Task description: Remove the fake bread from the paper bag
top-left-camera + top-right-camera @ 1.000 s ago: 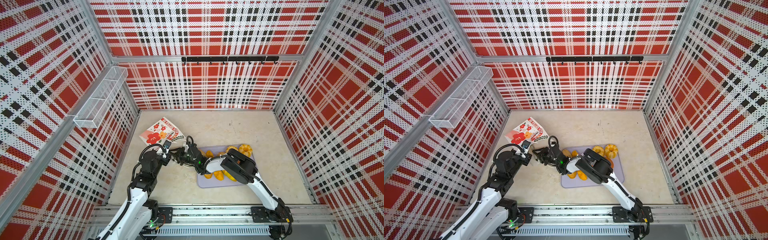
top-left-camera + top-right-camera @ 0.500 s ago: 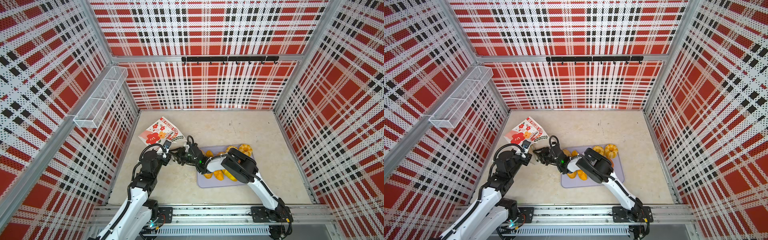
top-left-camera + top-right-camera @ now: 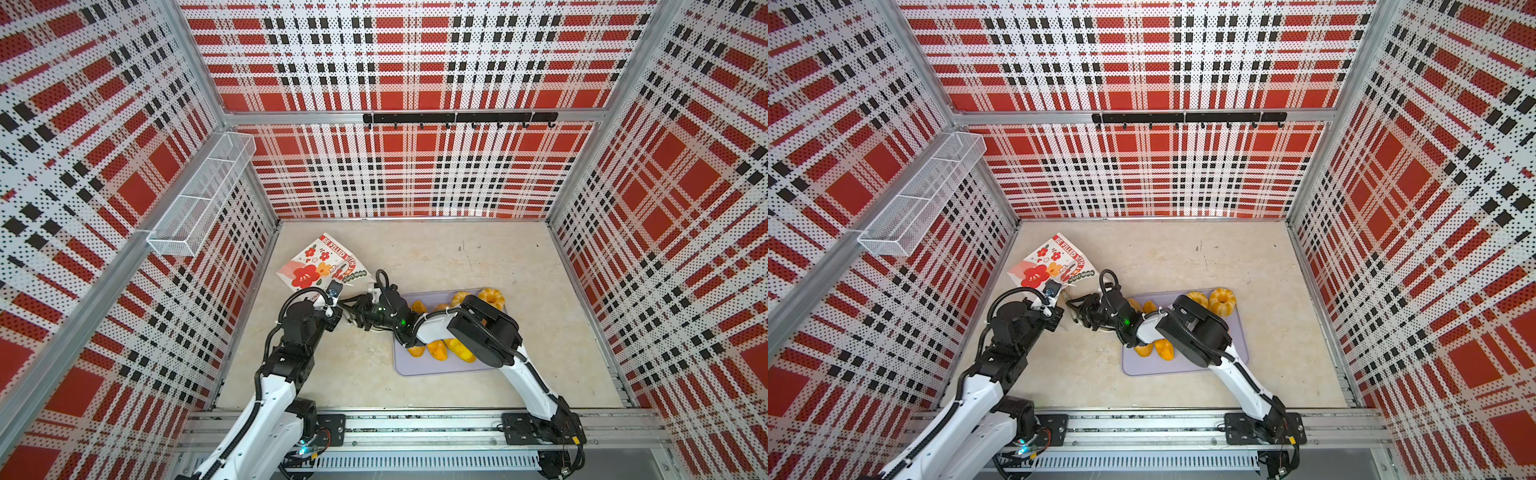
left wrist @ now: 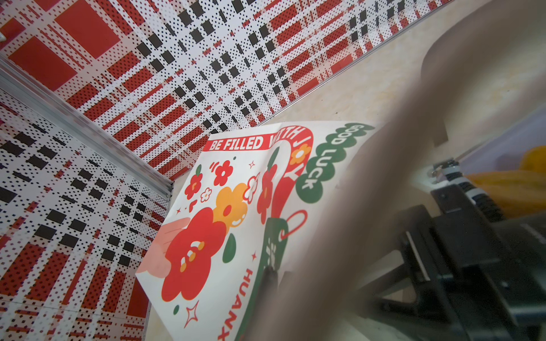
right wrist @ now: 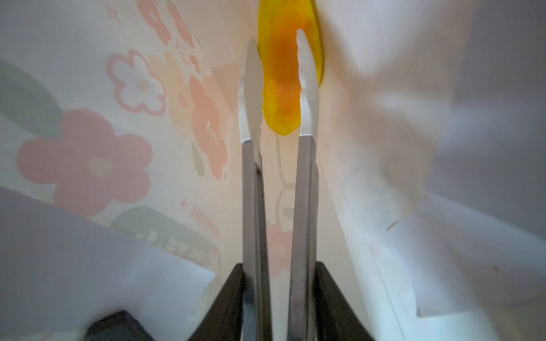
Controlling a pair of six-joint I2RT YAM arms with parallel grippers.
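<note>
A lab test cell: plaid pegboard walls (image 3: 415, 62), aluminium frame (image 3: 291, 118).

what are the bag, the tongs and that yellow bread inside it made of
Bag: thin paper, smooth printed finish; it creases and light shines through its walls.
Tongs: brushed metal arms, grey and dully reflective; the white scalloped tips look like plastic or silicone.
Bread: smooth yellow-orange, probably moulded plastic or rubber; cannot tell which.

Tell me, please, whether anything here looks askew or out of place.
The paper bag, left of the tray, lies tipped on its side rather than upright. One yellow bread sits inside it, between the tips of the tongs.
</note>
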